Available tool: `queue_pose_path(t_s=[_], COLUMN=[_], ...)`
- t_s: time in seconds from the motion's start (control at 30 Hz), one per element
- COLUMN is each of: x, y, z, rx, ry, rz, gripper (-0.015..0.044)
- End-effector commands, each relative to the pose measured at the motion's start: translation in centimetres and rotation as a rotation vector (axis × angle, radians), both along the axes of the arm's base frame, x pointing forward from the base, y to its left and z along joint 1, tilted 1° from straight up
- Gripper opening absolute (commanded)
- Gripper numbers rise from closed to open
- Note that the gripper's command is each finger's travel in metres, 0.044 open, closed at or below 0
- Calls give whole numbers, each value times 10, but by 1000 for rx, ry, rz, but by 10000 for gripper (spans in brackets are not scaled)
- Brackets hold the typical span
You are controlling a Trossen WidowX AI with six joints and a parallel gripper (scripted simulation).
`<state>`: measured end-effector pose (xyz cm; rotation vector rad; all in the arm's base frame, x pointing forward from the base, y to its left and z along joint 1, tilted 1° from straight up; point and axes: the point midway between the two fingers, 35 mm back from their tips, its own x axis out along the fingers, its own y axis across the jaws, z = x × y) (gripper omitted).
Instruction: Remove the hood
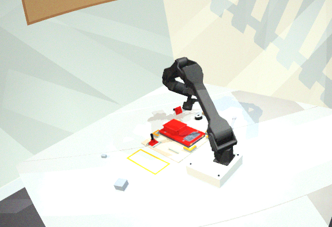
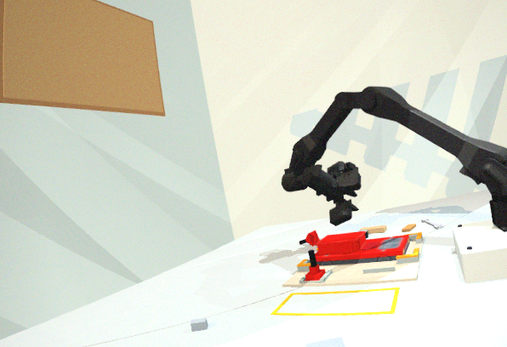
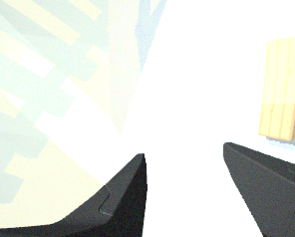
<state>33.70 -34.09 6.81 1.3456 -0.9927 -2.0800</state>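
A red toy car [image 1: 180,138] [image 2: 374,254] sits on a pale board between yellow corner pieces. A raised red block [image 1: 174,126] [image 2: 340,243], which looks like the hood, rests on its left part, and a grey pane shows on its right part. The marked area, a yellow outline [image 1: 155,157] [image 2: 395,302], lies on the table in front of the board, with nothing inside. My gripper [image 1: 191,103] [image 2: 343,212] [image 3: 183,154] is partly open and empty, above and behind the car, touching nothing. The wrist view does not show the car.
A red piece with a black post [image 1: 152,141] [image 2: 315,270] stands on the board's left end. Another red piece [image 1: 178,110] [image 2: 312,237] and a black wheel [image 1: 198,117] are behind the car. A wooden block [image 2: 374,229] [image 3: 279,90] lies behind too. Grey blocks [image 1: 121,184] [image 2: 199,324] lie in front.
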Motion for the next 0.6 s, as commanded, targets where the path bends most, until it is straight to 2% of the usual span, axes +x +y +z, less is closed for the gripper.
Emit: queue_pose_path(t_s=[0.0,0.23,0.57], x=[0,5,10], y=[1,28,75], z=[0,1,4], rx=[8,288,653], ry=[6,228,545], rz=[7,307,873], gripper=[247,431,440])
